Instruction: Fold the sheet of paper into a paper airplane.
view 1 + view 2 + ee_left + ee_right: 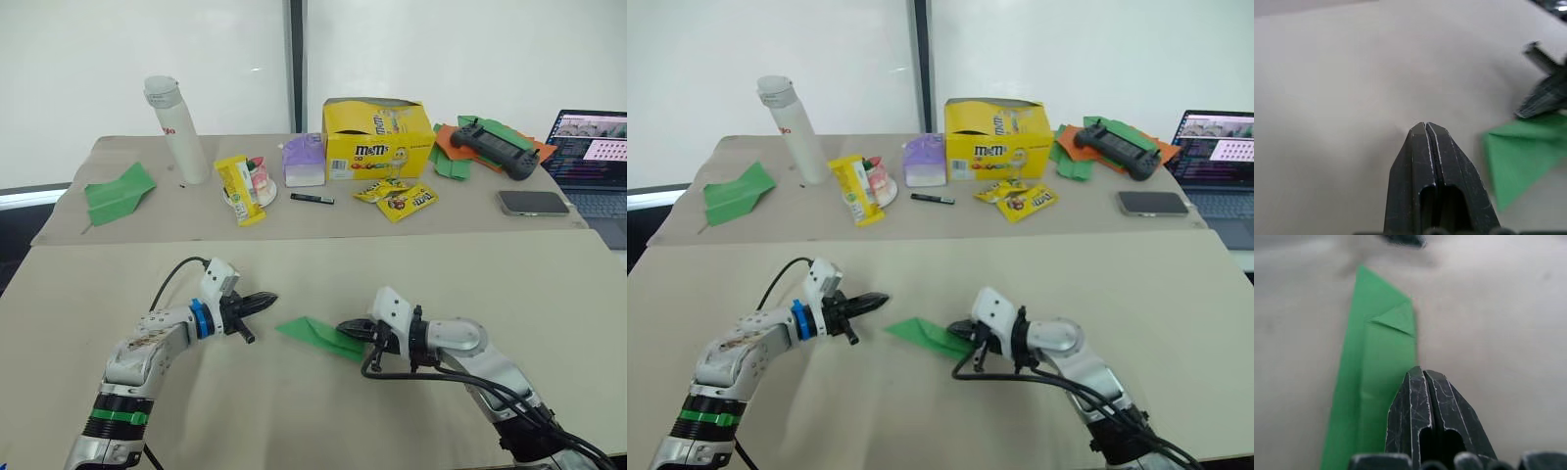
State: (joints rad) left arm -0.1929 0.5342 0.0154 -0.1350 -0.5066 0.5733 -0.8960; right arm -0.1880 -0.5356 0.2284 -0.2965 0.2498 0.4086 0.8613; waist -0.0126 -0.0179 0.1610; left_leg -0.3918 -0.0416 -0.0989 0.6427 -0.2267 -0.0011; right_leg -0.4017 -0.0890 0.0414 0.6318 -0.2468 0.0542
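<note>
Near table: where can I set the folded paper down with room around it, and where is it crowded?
Bare tan surface lies between the left gripper and the near table's left edge, and right of the right gripper, which is at the edge of the paper airplane. The back table is crowded: M&M's box, white bottle, phone.

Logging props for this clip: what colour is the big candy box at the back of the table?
Yellow, the M&M's box; clearest in the left eye view.

green paper wedge (926, 334) | btwn l (880, 297) & r end effector (957, 328)
</note>
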